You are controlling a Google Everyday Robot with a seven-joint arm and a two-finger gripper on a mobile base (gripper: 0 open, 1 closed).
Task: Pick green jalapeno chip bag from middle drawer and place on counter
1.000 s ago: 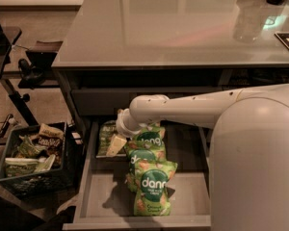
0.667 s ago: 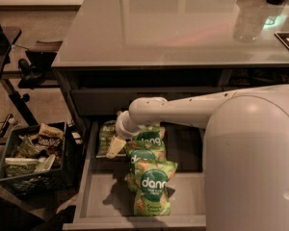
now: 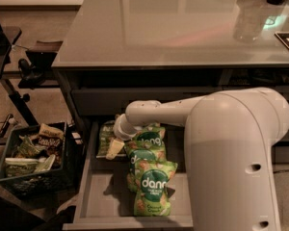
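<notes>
The green jalapeno chip bag [image 3: 105, 134] lies flat at the back left of the open middle drawer [image 3: 89, 196], dull yellowish-green with a pale band. My gripper [image 3: 113, 147] reaches down into the drawer from the right and sits on the bag's right edge, touching or just over it. My white arm [image 3: 183, 110] hides part of the bag and the drawer's back. The counter [image 3: 173, 28] is the glossy grey top above the drawer.
Three bright green "dang" bags [image 3: 151, 189] lie in a row down the drawer's middle, right beside the gripper. A black crate [image 3: 36, 170] full of snack bags stands on the floor at the left. Containers [image 3: 250, 18] stand on the counter's far right.
My arm's large white elbow has shifted in the view and no longer fills the far right side. The gripper has stayed at the jalapeno bag's right edge. The bags have not moved.
</notes>
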